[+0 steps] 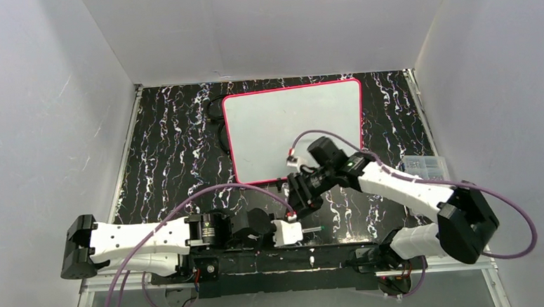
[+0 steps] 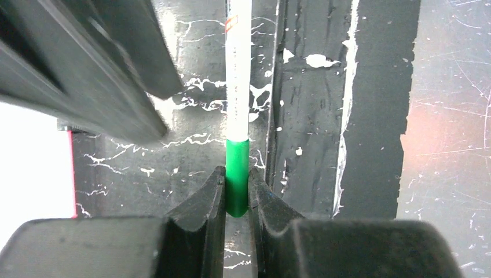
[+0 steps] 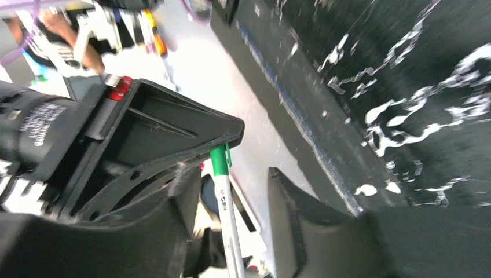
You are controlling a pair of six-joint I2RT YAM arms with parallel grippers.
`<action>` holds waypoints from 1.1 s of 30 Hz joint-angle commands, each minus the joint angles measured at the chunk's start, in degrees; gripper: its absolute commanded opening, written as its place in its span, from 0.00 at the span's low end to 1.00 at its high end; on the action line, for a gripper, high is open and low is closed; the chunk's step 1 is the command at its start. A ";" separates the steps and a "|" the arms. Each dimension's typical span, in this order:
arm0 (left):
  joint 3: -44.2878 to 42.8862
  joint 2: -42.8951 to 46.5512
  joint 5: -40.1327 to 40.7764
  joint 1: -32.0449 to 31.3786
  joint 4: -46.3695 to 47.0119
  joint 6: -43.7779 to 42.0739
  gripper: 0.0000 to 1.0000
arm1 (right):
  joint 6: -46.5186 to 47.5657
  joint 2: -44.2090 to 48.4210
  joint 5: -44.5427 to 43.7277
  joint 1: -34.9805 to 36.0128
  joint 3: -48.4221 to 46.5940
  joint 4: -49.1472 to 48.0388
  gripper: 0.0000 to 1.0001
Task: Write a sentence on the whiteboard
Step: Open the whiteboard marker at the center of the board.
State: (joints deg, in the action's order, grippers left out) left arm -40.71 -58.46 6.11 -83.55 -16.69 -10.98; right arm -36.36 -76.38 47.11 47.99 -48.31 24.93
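Matt black plastic jaws of the left gripper [image 2: 236, 180] pinch a smooth, glossy plastic marker [image 2: 238, 87] by its green cap.

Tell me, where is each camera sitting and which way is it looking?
Top view: above and behind the arms, looking down at the table and whiteboard; the left arm and right arm show.
Left wrist view: on the left arm, looking down past its left hand, shut on the marker's green end.
Right wrist view: on the right arm, looking past its open right hand at the table.
Shared: both wrist views show the marker.
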 commanded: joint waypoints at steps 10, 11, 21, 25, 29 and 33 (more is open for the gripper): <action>-2.48 4.18 -16.52 17.16 -5.68 0.00 0.00 | -6.32 16.48 -4.71 -10.90 5.77 -14.19 0.87; -2.71 3.91 -18.09 18.02 -5.89 0.06 0.00 | -7.08 17.00 -4.28 -10.90 6.51 -15.91 0.88; -4.99 0.45 -25.55 21.30 -7.91 0.15 0.00 | -10.21 19.27 -0.45 -10.49 11.08 -19.52 0.66; -5.76 -0.92 -25.23 21.63 -8.23 0.21 0.00 | -10.31 19.92 0.00 -9.75 11.13 -18.79 0.57; -6.26 -1.77 -25.29 21.93 -8.36 0.36 0.00 | -10.54 20.37 -0.49 -8.45 11.85 -18.34 0.52; -6.30 -1.65 -25.36 22.11 -8.13 0.57 0.00 | -10.54 20.26 -1.46 -7.12 12.65 -18.44 0.50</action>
State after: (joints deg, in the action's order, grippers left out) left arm -44.93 -60.45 -18.28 -61.98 -24.16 -10.85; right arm -46.41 -57.06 45.08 39.44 -36.69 8.71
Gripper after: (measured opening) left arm 0.124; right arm 0.511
